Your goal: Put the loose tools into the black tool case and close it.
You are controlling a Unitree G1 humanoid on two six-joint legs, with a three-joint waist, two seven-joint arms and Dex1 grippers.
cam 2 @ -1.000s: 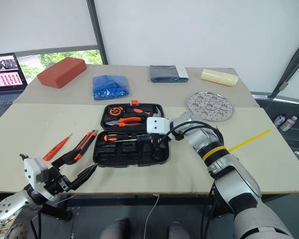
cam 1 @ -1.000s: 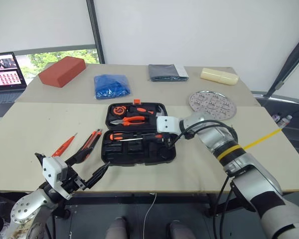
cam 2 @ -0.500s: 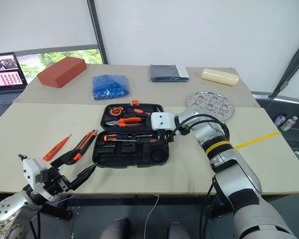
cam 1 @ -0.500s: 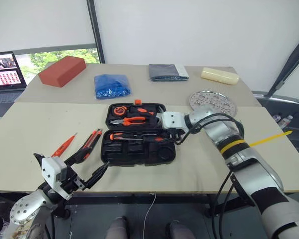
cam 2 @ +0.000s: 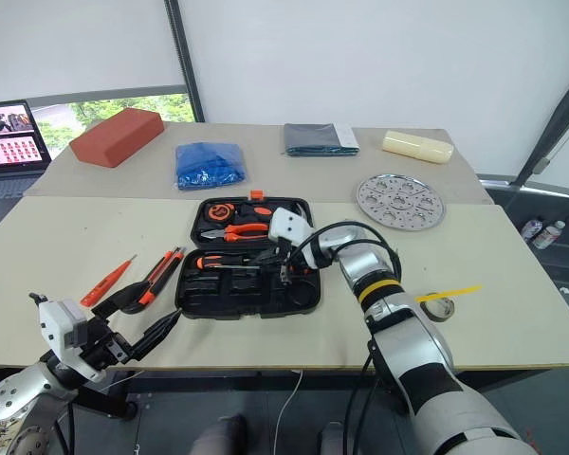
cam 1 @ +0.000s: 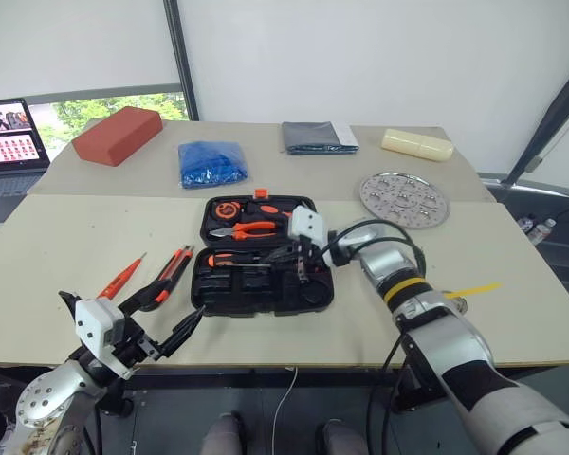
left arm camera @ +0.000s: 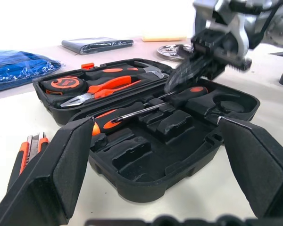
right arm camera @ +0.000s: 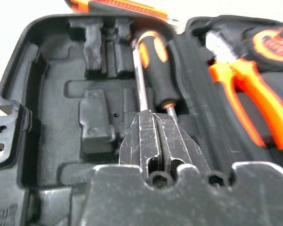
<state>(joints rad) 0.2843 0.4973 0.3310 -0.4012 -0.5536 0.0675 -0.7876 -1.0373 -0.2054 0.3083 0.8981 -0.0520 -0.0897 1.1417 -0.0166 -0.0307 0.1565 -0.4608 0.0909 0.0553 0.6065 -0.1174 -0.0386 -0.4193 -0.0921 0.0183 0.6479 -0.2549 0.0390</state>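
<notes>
the long beige table (cam 1: 66, 246) carries the black tool case (cam 1: 264, 256), lying open near the middle with its lid flat behind it. pliers (cam 1: 247, 229) and a tape measure (cam 1: 228, 209) sit in the lid half, and two screwdrivers (cam 1: 256, 259) lie in the near half's slots. the right gripper (cam 1: 295, 254) hangs over those screwdrivers with its fingers pressed together, grasping nothing. the left gripper (cam 1: 133, 318) hovers at the table's near edge, fingers spread wide and empty. left of the case lie the utility knife (cam 1: 174, 271) and thin orange tester screwdriver (cam 1: 121, 276). the small tape roll (cam 2: 440, 308) rests well to the right.
</notes>
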